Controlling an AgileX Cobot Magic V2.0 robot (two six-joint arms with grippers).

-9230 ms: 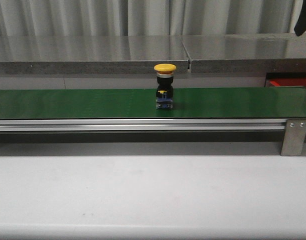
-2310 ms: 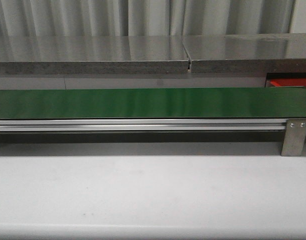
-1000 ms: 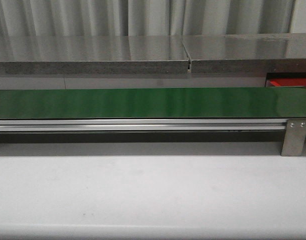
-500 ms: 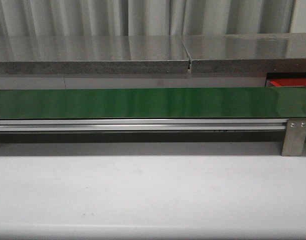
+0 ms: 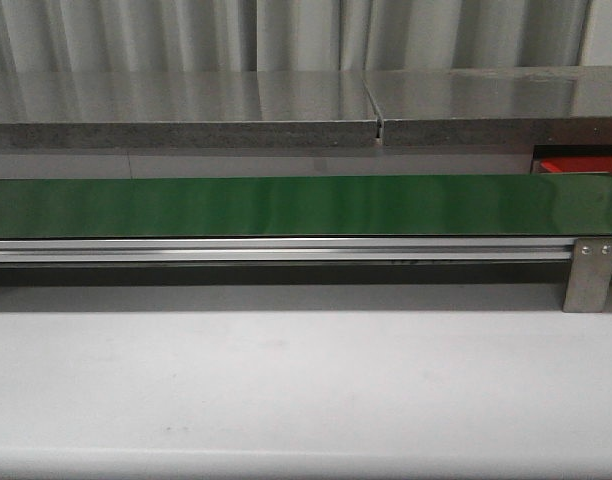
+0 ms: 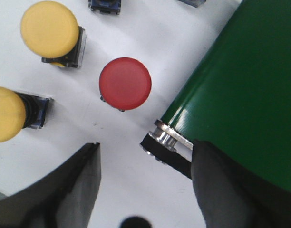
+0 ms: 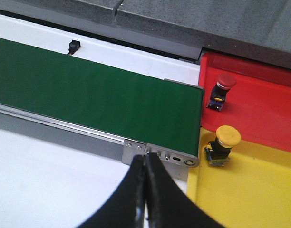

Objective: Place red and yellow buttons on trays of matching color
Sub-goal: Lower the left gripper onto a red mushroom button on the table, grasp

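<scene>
We see one red button (image 7: 220,91) on the red tray (image 7: 259,99), one yellow button (image 7: 223,145) on the yellow tray (image 7: 259,190); more wait beside the belt (image 7: 88,95). Left gripper (image 6: 145,185) jaws spread, right gripper (image 7: 145,190) jaws pressed together, empty.

No writing to call here, folks: not a single word, number, brand or sign can be read in any of the three views. The green belt (image 5: 286,205) is plain from end to end, the metal bracket (image 5: 589,272) at its end shows only bare screw heads, and the caps of the red button (image 6: 124,83) and the yellow button (image 6: 49,28) carry no legend. The red tray (image 7: 259,95) and the yellow tray (image 7: 250,190) are unmarked. Small blue-and-dark bases under the buttons may carry print, but it is too small to make out.
</scene>
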